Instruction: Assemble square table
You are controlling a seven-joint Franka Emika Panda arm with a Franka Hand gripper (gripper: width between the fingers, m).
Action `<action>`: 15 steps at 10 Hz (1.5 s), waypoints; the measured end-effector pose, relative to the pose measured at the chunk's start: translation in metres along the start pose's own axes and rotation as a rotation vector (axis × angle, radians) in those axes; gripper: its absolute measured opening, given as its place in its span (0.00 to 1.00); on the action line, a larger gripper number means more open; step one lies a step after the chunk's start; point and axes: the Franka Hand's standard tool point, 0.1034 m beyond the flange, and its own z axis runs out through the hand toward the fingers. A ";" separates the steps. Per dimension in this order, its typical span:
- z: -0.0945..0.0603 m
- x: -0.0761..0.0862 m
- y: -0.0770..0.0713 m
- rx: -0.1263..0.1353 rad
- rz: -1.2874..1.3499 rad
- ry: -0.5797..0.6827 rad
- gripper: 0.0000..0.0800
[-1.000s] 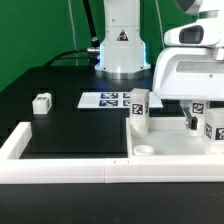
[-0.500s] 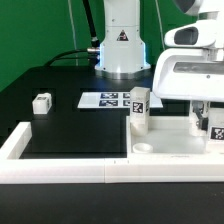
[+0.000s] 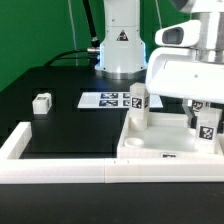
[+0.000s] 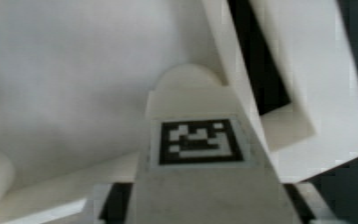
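Observation:
The white square tabletop (image 3: 150, 158) lies at the exterior view's right with its rim up and a round socket (image 3: 133, 143) open at its near left corner. One tagged leg (image 3: 138, 103) stands upright in its far left corner. My gripper (image 3: 207, 118) is shut on another tagged leg (image 3: 207, 127), which stands upright on the top's right side. In the wrist view this leg (image 4: 202, 140) runs out from between my dark fingers (image 4: 115, 200) over the tabletop (image 4: 69, 80). A loose leg block (image 3: 41, 102) lies far off at the left.
The marker board (image 3: 108, 99) lies on the black table in front of the robot base (image 3: 120, 45). A long white border rail (image 3: 50, 170) runs along the front and up the left. My hand's white body hides the upper part of the far right leg.
My gripper and the held leg have shifted toward the exterior view's left. The tabletop and its standing leg have moved with them.

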 end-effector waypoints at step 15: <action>-0.067 0.026 0.030 0.069 -0.072 0.015 0.81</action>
